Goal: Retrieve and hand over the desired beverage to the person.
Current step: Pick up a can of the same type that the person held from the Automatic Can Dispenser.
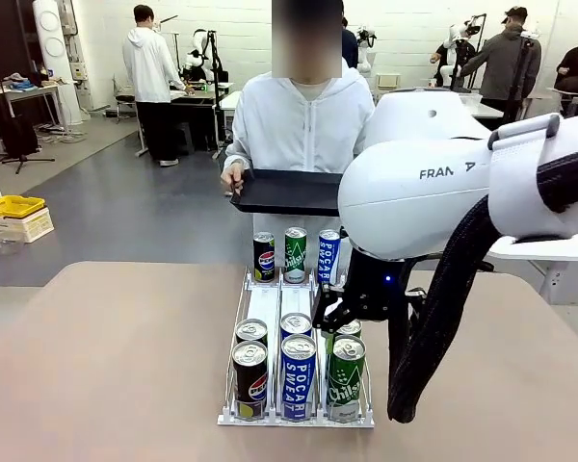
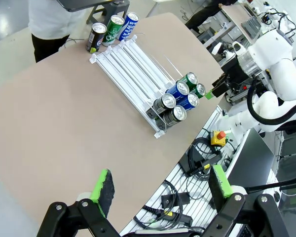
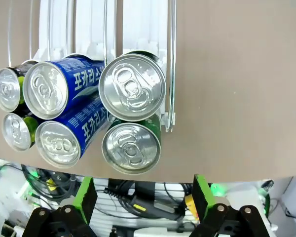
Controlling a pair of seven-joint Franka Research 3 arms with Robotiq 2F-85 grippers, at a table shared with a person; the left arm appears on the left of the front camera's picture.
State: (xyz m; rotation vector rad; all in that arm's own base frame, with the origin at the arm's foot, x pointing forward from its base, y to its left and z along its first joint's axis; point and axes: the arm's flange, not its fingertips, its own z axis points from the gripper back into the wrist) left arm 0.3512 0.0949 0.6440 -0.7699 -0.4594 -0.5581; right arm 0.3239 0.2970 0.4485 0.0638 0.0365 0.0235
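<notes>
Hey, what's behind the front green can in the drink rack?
A second green can stands right behind the front green can, in the same lane of the rack. Its lid shows; the front can covers most of its body, with the open right gripper just above.

Right arm (image 1: pixel 414 192) hides tray (image 1: pixel 284 192) right end; rear green can (image 1: pixel 350 329) partly hidden.

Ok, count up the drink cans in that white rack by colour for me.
Black Pepsi cans: 2
Blue Pocari Sweat cans: 2
Green Chilsung cans: 2
Total: 6
</notes>
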